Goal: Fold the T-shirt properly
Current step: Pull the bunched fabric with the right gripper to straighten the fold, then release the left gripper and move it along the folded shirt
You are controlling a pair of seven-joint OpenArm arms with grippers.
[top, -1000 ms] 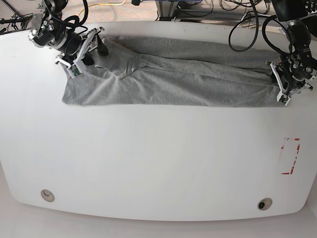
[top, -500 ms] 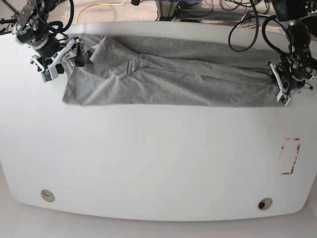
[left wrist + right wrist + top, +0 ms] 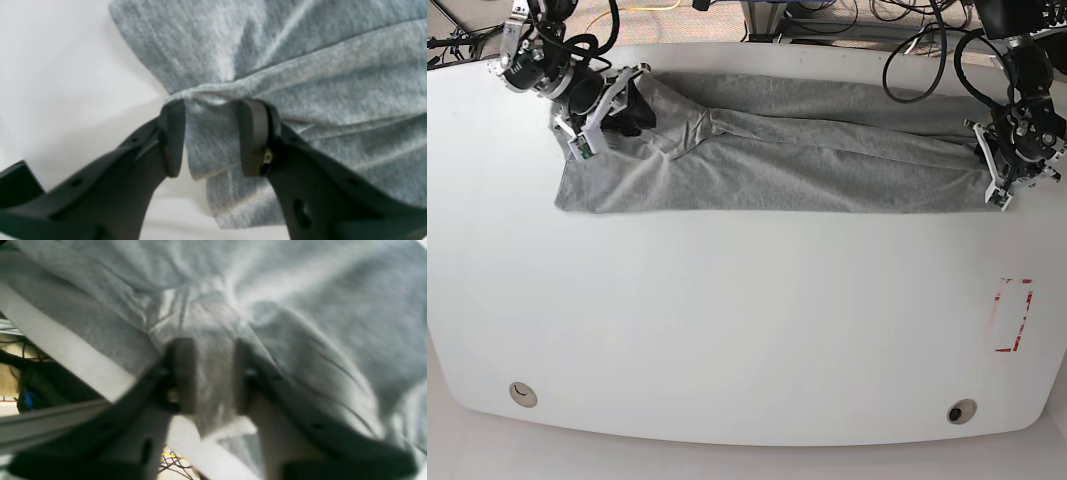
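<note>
The grey T-shirt (image 3: 777, 160) lies folded into a long band across the far half of the white table (image 3: 727, 320). At the band's right end in the base view, my left gripper (image 3: 994, 178) is shut on the T-shirt's edge. Up close, the cloth (image 3: 300, 66) fills the gap in that gripper (image 3: 213, 140), and creases run out from the pinch. My right gripper (image 3: 627, 103) sits on the T-shirt's bunched far-left corner. In the blurred right wrist view, its fingers (image 3: 181, 373) are closing on a ridge of fabric (image 3: 300, 290) between them.
A red rectangle mark (image 3: 1014, 315) is on the table near the right edge. Two round holes (image 3: 522, 393) (image 3: 960, 411) sit near the front corners. Cables (image 3: 907, 20) lie beyond the far edge, and the right wrist view shows the table's rim (image 3: 66, 353) beside the gripper.
My right gripper swung off the shirt to the far left, then came back onto the left corner and narrowed on the cloth. The left gripper has kept its grip and place.
</note>
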